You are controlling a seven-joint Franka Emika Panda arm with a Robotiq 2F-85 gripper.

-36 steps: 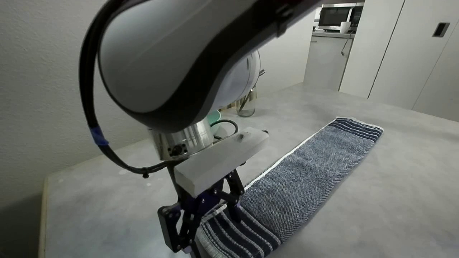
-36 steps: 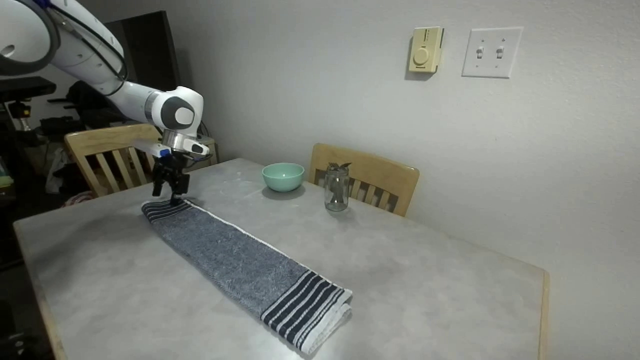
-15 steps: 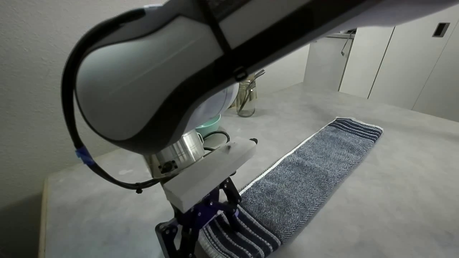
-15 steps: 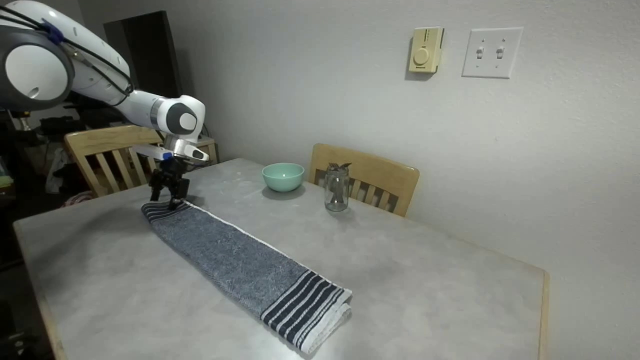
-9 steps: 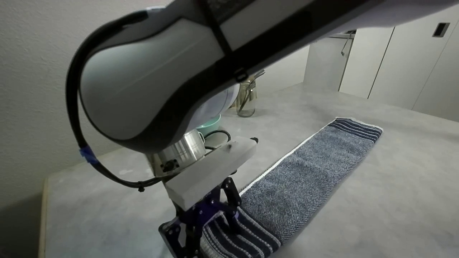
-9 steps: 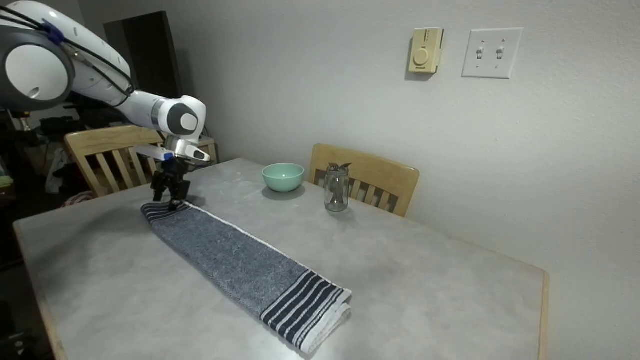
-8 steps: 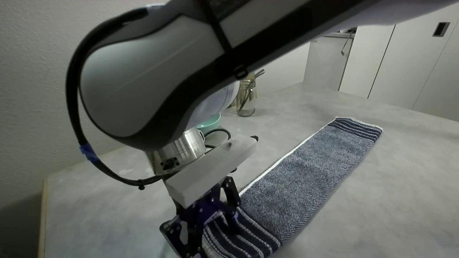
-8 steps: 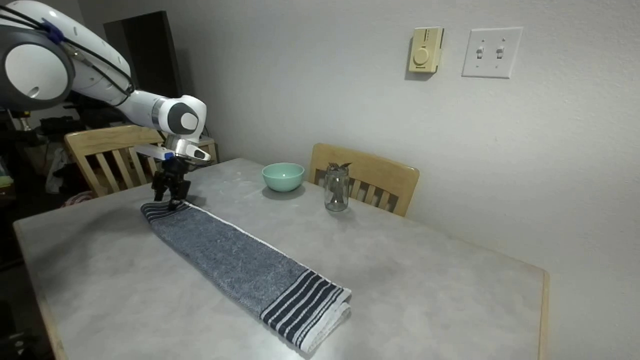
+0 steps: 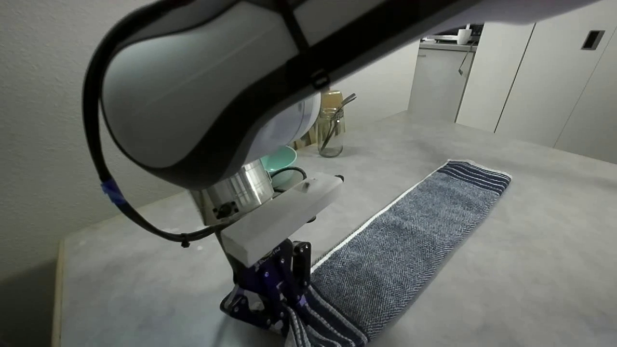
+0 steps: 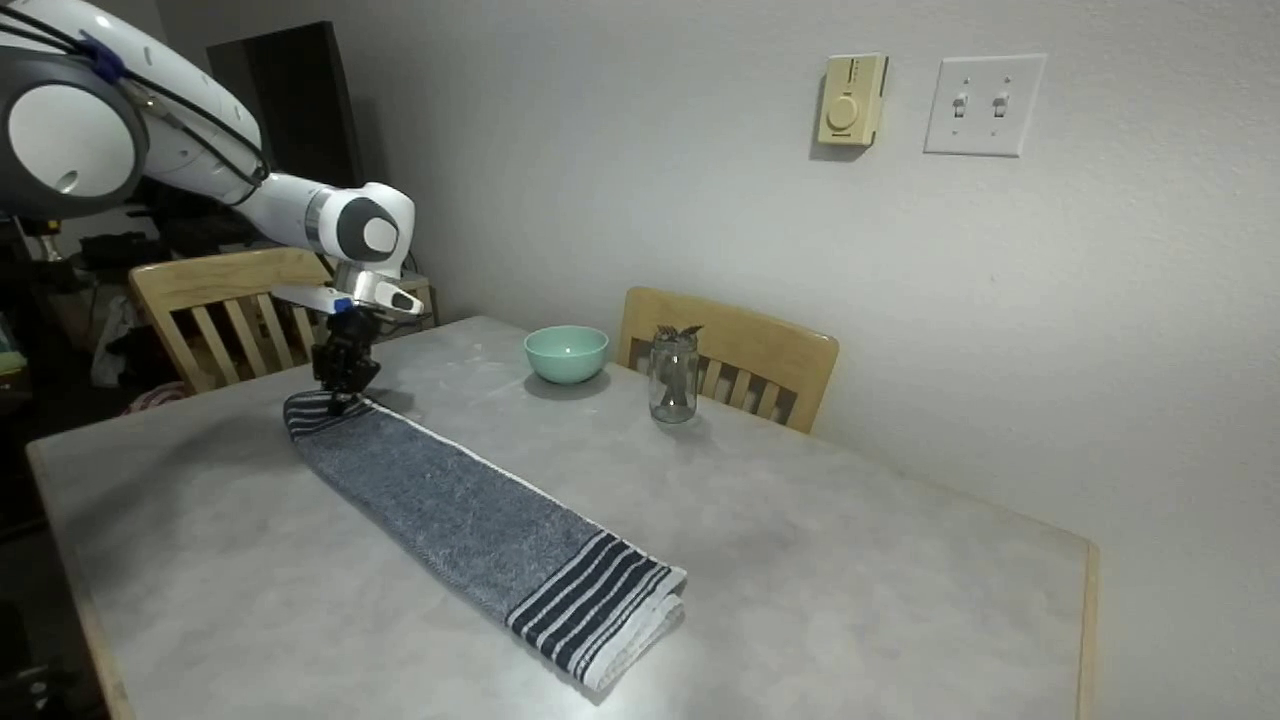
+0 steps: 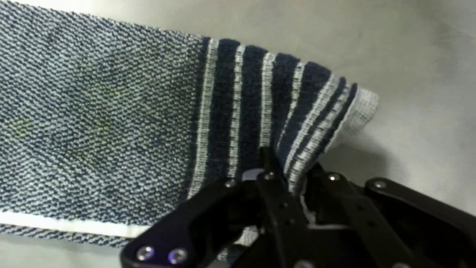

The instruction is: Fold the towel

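We find the jointed white-and-grey robot arm (image 10: 285,207) angled down from upper left in an exterior view, its black jaws pinched together on a puckered fold at one navy-and-white striped end of the long grey-blue terry towel (image 10: 460,500). Remainder lies lengthwise on the mottled pale-grey surface (image 10: 860,580). We log a round teal bowl (image 10: 566,356) near a clear glass jar (image 10: 673,385), two tan wooden chairs (image 10: 745,325) past the edge, a grey wall (image 10: 650,180) behind.
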